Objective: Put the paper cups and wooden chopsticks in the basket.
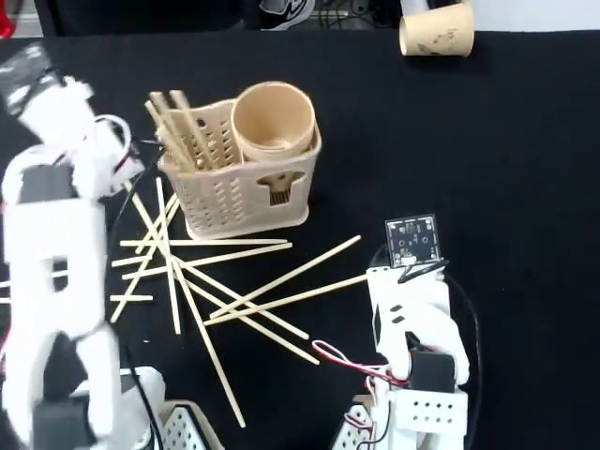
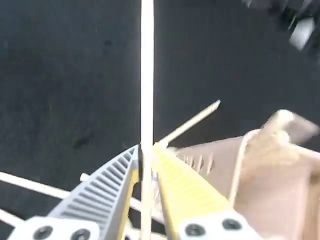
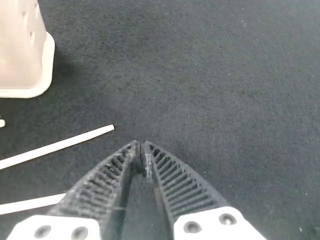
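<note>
At left, on the left arm (image 1: 56, 244): left jaws pinching one held chopstick (image 2: 146, 75), which runs straight out between the tips, just beside the basket (image 1: 239, 202). Inside the basket's left compartment, standing chopsticks (image 1: 178, 127), leaning; inside the right compartment, an upright paper cup (image 1: 274, 117). In front of the basket, on the black bench (image 1: 506, 187), loose chopsticks (image 1: 234, 281) scattered and crossing one another. Further right, on the right arm (image 1: 412, 328): right jaws pressed together, gripping nothing, low over bare bench, with two loose chopstick ends (image 3: 55, 145) near but apart from the tips. At far right, by the back edge, a second paper cup (image 1: 436, 31) lying on its side, well apart from both arms.
</note>
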